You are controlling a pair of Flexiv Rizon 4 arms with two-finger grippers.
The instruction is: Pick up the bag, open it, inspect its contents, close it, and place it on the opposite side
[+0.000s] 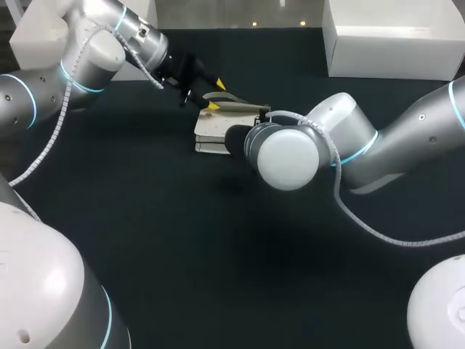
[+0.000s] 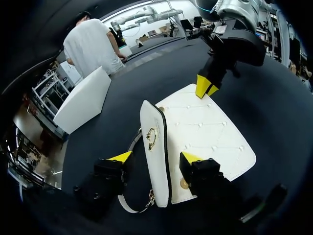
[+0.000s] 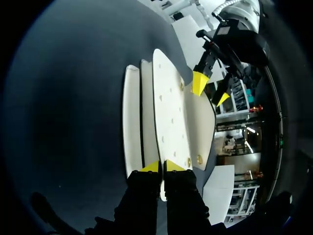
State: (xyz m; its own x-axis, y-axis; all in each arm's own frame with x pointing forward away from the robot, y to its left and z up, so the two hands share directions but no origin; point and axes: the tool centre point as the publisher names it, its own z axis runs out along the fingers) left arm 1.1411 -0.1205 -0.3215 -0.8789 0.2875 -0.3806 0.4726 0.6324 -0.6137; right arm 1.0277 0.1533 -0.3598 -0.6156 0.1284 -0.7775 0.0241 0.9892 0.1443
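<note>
White bag (image 1: 214, 131) half hidden behind right arm (image 1: 290, 156); right pincer (image 3: 162, 166) pinches its quilted body, left pincer (image 2: 156, 157) spread.

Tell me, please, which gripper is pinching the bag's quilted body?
The right gripper: its fingers pinch the quilted body edge of the white bag, whereas the left gripper stands wide open astride it.

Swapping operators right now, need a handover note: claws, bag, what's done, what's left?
Left claw: open, straddling the clasp edge of the white quilted bag with a gold clasp, not gripping it.
Right claw: shut on the edge of the bag's quilted body; the flap looks lifted off the body.
Bag: mid-table on the dark tabletop, between both arms.
Done: bag's body grasped and flap partly raised.
Left: open fully, inspect contents (not visible), close, place on the opposite side.
</note>
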